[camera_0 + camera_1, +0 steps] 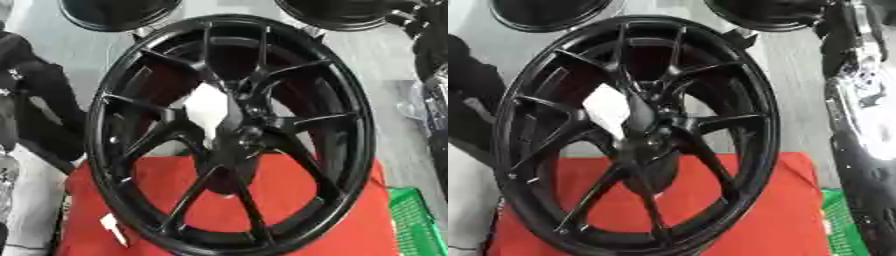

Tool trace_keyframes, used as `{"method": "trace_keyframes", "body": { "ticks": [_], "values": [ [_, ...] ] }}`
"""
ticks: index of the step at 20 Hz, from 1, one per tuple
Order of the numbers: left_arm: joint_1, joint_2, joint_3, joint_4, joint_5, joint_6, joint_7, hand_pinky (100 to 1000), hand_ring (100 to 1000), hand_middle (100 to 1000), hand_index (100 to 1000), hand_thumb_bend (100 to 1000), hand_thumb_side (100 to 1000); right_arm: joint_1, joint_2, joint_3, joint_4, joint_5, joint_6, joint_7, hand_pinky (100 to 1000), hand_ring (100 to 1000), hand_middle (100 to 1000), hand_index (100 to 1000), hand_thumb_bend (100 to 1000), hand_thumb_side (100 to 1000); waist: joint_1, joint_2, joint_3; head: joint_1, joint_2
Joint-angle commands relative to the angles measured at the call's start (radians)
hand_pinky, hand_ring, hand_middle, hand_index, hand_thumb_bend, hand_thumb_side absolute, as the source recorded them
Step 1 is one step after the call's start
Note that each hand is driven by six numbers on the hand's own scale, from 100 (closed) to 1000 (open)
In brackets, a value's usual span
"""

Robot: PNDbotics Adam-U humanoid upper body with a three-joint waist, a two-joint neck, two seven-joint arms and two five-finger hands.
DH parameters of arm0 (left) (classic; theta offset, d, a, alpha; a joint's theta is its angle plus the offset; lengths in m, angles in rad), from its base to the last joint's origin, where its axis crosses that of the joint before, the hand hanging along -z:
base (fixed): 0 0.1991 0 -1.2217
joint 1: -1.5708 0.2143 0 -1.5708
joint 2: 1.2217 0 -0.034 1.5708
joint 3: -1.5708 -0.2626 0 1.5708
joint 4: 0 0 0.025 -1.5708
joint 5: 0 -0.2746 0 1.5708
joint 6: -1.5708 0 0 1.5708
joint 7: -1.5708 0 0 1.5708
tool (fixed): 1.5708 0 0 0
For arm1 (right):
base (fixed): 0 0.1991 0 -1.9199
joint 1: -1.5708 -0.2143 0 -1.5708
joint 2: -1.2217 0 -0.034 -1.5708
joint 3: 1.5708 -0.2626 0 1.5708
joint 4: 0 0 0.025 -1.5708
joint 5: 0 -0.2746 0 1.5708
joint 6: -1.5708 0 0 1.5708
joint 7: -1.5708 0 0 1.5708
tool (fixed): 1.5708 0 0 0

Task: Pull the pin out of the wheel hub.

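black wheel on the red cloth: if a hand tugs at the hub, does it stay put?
Probably not without bracing. The black wheel seems to stand on its round rim on the red cloth, so it may roll or tip. Its glossy spokes look rigid and possibly slippery.

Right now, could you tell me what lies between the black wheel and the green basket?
Only a bare stretch of the red cover lies between the wheel and the green basket, seen in the left eye view.

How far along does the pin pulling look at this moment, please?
Nothing looks done yet. The black wheel hub stands tilted on the red surface, a white patch at its centre; whether that belongs to the pin, I cannot tell. No hand is on it. The whole pull remains.
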Motion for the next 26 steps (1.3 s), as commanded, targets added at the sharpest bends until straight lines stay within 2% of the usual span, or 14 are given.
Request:
{"method": "trace_keyframes", "body": {
  "ticks": [1, 6, 12, 15, 18, 22, 26],
  "values": [
    [-0.012, 0.023, 0.007, -0.01, -0.002, -0.001, -0.002, 566, 811, 764, 688, 333, 635, -0.009, -0.02, -0.001, -0.007, 0.005, 0.004, 0.0, 801, 755, 734, 741, 100, 708, 0.0, -0.022, 0.001, -0.001, -0.005],
    [-0.018, 0.023, 0.008, -0.012, -0.002, -0.002, -0.003, 567, 809, 766, 692, 332, 632, -0.008, -0.02, -0.002, -0.007, 0.006, 0.005, 0.0, 801, 755, 733, 740, 100, 709, 0.0, -0.021, -0.003, -0.009, -0.009],
    [-0.067, 0.027, 0.009, -0.039, 0.003, -0.012, -0.027, 572, 805, 778, 710, 325, 600, 0.005, -0.024, -0.01, -0.002, 0.003, 0.007, -0.007, 801, 754, 731, 739, 100, 711, 0.009, -0.03, -0.011, -0.026, 0.0],
    [-0.12, 0.088, 0.0, -0.066, -0.007, 0.002, -0.059, 571, 811, 786, 707, 303, 571, 0.01, -0.03, -0.004, 0.001, 0.005, 0.008, -0.005, 801, 755, 732, 740, 100, 715, 0.019, -0.039, -0.009, -0.032, 0.012],
    [-0.189, 0.161, -0.034, -0.104, -0.032, 0.04, -0.103, 570, 813, 789, 710, 283, 549, 0.02, -0.041, -0.002, 0.004, 0.011, 0.009, -0.003, 801, 754, 730, 740, 100, 722, 0.031, -0.044, -0.002, -0.046, 0.019],
    [-0.281, 0.255, -0.114, -0.126, -0.08, 0.096, -0.16, 575, 817, 792, 716, 270, 531, 0.031, -0.053, -0.001, 0.006, 0.017, 0.01, -0.003, 801, 753, 729, 740, 100, 724, 0.044, -0.048, 0.008, -0.065, 0.028],
    [-0.357, 0.351, -0.208, -0.127, -0.117, 0.154, -0.219, 589, 818, 792, 723, 278, 536, 0.04, -0.065, -0.002, 0.004, 0.02, 0.009, -0.004, 801, 753, 729, 739, 100, 726, 0.051, -0.047, 0.019, -0.086, 0.025]
  ]
}}
